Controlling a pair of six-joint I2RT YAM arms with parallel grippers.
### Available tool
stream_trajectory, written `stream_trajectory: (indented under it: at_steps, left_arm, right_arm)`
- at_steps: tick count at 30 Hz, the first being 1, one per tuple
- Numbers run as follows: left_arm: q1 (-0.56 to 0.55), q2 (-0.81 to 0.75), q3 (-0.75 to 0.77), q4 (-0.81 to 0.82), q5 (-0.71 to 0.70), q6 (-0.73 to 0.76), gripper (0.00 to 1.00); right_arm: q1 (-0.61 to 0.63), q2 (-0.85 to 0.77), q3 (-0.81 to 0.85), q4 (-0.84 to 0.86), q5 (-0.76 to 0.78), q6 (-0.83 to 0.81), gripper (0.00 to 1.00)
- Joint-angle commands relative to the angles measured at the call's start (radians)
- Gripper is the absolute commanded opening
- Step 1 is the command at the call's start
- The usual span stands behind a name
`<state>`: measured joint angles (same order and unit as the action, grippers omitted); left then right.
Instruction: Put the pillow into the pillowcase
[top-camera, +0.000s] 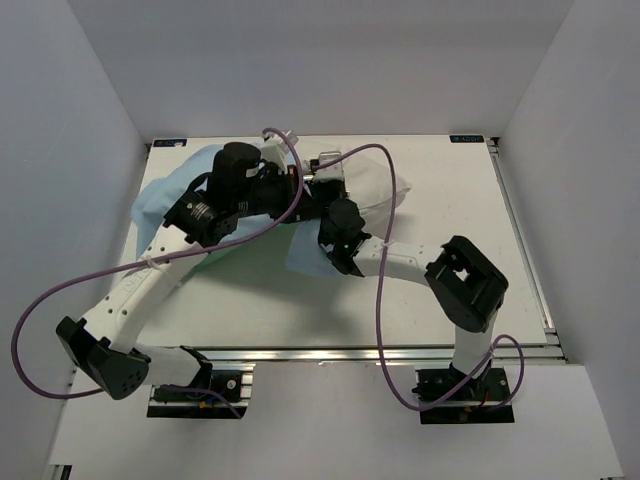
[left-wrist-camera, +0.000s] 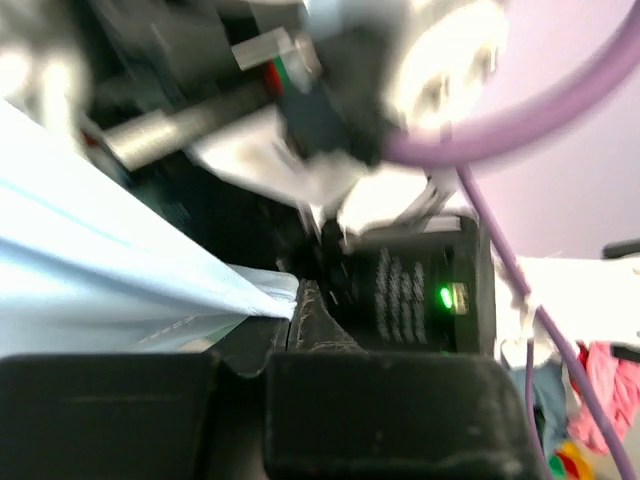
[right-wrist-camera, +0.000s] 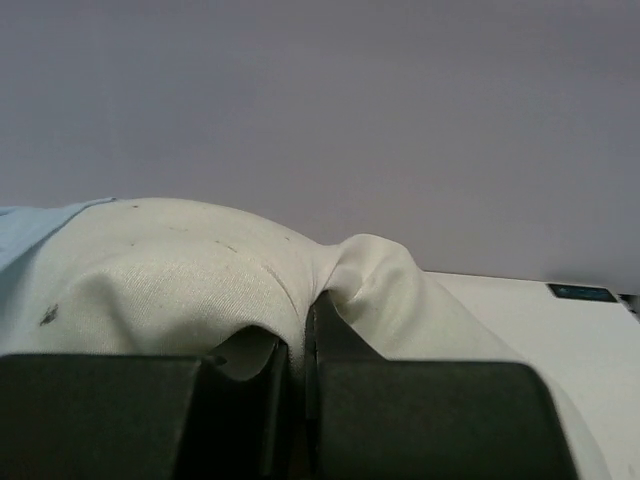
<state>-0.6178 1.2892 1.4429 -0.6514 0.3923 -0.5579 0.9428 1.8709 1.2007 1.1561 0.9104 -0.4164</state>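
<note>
The white pillow (top-camera: 378, 186) is held up above the back middle of the table, its left part hidden under both wrists. The light blue pillowcase (top-camera: 168, 196) spreads to its left, and a flap (top-camera: 300, 252) shows nearer the front. My left gripper (top-camera: 306, 190) is shut on a light blue edge of the pillowcase (left-wrist-camera: 120, 270), the cloth pinched at the fingertips of the left gripper (left-wrist-camera: 297, 300). My right gripper (top-camera: 330, 176) sits close beside it. It is shut on a bunched fold of the pillow (right-wrist-camera: 170, 270), with the cloth drawn into the right gripper (right-wrist-camera: 305, 320).
Purple cables (top-camera: 380, 290) loop over both arms. A metal rail (top-camera: 380, 352) runs along the table's front edge, and white walls enclose the back and sides. The right arm's elbow (top-camera: 465, 285) stands at front right. Coloured cloths (left-wrist-camera: 595, 385) show beyond the table.
</note>
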Motion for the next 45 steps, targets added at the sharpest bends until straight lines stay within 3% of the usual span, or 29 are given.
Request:
stream_trajectory:
  at_steps: [1,5,7,8,9,11,12,15,17,20,24,29,33,35,37,38,39,41,42,44,45]
  left_arm:
    - [-0.033,0.034,0.137,0.150,0.043,0.032,0.00]
    - [-0.022,0.139,0.261,0.159,0.026,0.056,0.00]
    - [-0.001,0.177,0.306,0.165,0.046,0.067,0.00]
    - [0.006,0.211,0.315,0.161,0.048,0.066,0.00]
    - [0.022,0.226,0.318,0.139,0.046,0.066,0.00]
    - [0.029,0.240,0.285,0.127,0.045,0.061,0.00]
    - [0.033,0.233,0.251,0.143,0.059,0.055,0.00]
    - [0.033,0.179,0.095,0.206,0.117,0.014,0.00]
    - [0.033,0.142,-0.016,0.229,0.149,-0.011,0.00]
    - [0.033,0.069,-0.141,0.251,0.158,-0.042,0.00]
    - [0.024,-0.016,-0.265,0.288,0.339,-0.082,0.00]
    - [-0.033,-0.099,-0.329,0.267,0.349,-0.080,0.00]
    - [-0.040,-0.129,-0.332,0.193,0.312,-0.054,0.00]
    - [-0.040,-0.128,-0.320,0.103,0.218,-0.022,0.00]
    - [-0.040,-0.117,-0.288,0.046,0.109,-0.002,0.02]
    - [-0.040,-0.107,-0.279,-0.003,0.079,0.007,0.06]
    - [-0.040,-0.100,-0.254,-0.023,0.047,0.013,0.20]
    - [-0.040,-0.090,-0.227,-0.074,-0.036,0.027,0.39]
    - [-0.040,-0.091,-0.211,-0.083,-0.073,0.029,0.54]
    - [-0.040,-0.090,-0.156,-0.114,-0.160,0.047,0.69]
    - [-0.040,-0.088,-0.133,-0.113,-0.179,0.058,0.94]
  right_arm:
    - [-0.028,-0.142,0.018,0.330,0.145,-0.109,0.00]
    - [-0.134,-0.320,-0.036,-0.161,0.055,0.228,0.00]
    - [-0.192,-0.426,-0.064,-0.443,-0.225,0.475,0.00]
    - [-0.237,-0.478,-0.084,-0.504,-0.340,0.534,0.00]
    - [-0.245,-0.496,-0.101,-0.524,-0.590,0.527,0.00]
    - [-0.242,-0.509,-0.133,-0.579,-0.799,0.533,0.00]
    - [-0.242,-0.503,-0.138,-0.591,-1.038,0.539,0.00]
    - [-0.233,-0.428,-0.180,-0.547,-1.284,0.633,0.00]
    - [-0.201,-0.339,-0.196,-0.495,-1.295,0.685,0.00]
    - [-0.150,-0.177,-0.152,-0.496,-1.165,0.682,0.00]
    - [-0.145,-0.003,-0.046,-0.657,-0.916,0.838,0.00]
    - [-0.144,0.080,-0.003,-0.748,-0.736,0.924,0.00]
    - [-0.147,0.047,-0.018,-0.740,-0.829,0.914,0.00]
    - [-0.148,-0.018,-0.050,-0.739,-0.975,0.903,0.00]
    - [-0.157,-0.114,-0.091,-0.719,-1.079,0.890,0.19]
    - [-0.162,-0.149,-0.137,-0.716,-1.163,0.889,0.27]
    - [-0.174,-0.224,-0.156,-0.719,-1.194,0.877,0.43]
    - [-0.186,-0.303,-0.202,-0.804,-1.206,0.874,0.57]
    - [-0.196,-0.343,-0.214,-0.841,-1.193,0.870,0.68]
    - [-0.228,-0.430,-0.216,-1.015,-1.156,0.857,0.84]
    - [-0.261,-0.467,-0.202,-1.071,-1.156,0.841,0.89]
